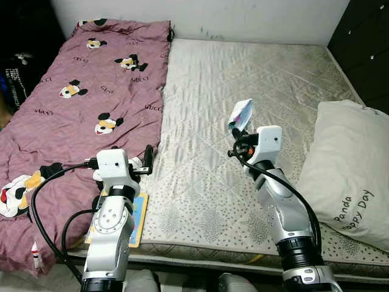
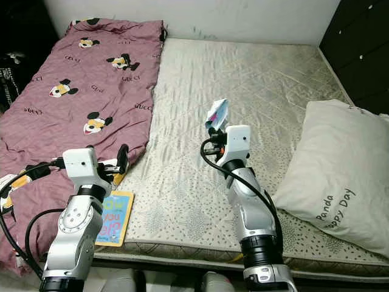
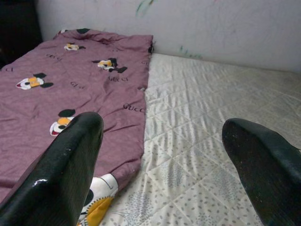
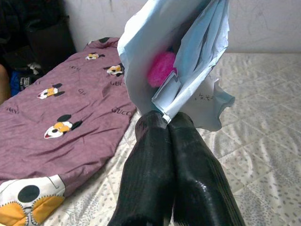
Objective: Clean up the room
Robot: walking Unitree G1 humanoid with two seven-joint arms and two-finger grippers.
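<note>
Quilted bed (image 1: 243, 79) fills the scene, with a purple cartoon-print blanket (image 1: 79, 91) spread over its left side and a pillow (image 1: 349, 170) at the right edge. Crumpled paper (image 1: 241, 114) is pinched between the closed fingers of the right gripper (image 1: 238, 131), standing upright above them and raised over the mattress. The left gripper (image 3: 164, 165) is held with fingers spread wide and nothing between them, near the blanket's edge. A book (image 1: 137, 219) lies below it, nearer the left arm.

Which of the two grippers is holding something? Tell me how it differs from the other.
The right gripper: its fingers are shut on a crumpled pale blue paper wrapper raised above the mattress. The left gripper is open and empty.
</note>
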